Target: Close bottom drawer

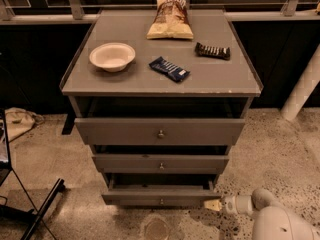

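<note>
At the foot of the grey cabinet (125, 82), the bottom drawer (150, 196) stands a little open at about 6 o'clock, and at 4 o'clock the gripper (212, 204), jaws closed on nothing, sits at its right front corner.

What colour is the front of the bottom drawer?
Grey; the narrow wooden bottom drawer shows best in the camera view. The cream-tipped tool is beside its right end.
</note>
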Tool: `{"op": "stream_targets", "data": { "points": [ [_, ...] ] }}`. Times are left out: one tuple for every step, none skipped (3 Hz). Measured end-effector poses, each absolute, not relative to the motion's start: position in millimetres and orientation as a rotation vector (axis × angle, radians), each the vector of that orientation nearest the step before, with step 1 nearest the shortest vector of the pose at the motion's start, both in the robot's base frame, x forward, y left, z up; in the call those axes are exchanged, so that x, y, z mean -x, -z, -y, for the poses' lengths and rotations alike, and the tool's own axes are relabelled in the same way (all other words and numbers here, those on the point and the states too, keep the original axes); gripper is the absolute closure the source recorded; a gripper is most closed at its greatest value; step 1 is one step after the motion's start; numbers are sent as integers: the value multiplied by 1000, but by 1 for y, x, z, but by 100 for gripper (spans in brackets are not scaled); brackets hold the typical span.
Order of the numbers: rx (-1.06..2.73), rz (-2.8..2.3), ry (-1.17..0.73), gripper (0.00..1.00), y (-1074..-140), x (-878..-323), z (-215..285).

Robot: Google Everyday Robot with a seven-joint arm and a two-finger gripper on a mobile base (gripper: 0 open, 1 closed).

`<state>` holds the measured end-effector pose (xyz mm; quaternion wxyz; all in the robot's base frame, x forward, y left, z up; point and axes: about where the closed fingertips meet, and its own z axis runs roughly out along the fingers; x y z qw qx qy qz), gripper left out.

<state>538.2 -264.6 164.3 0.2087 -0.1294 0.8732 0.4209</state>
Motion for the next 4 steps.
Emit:
{"op": "stream_targets", "data": {
  "points": [
    [336, -2407, -1116, 100, -164, -559, 264],
    [333, -2353, -1078, 100, -173, -581, 259],
    [307, -2308, -999, 100, -176, -611, 257],
    [307, -2308, -999, 100, -176, -609, 258]
  ]
}}
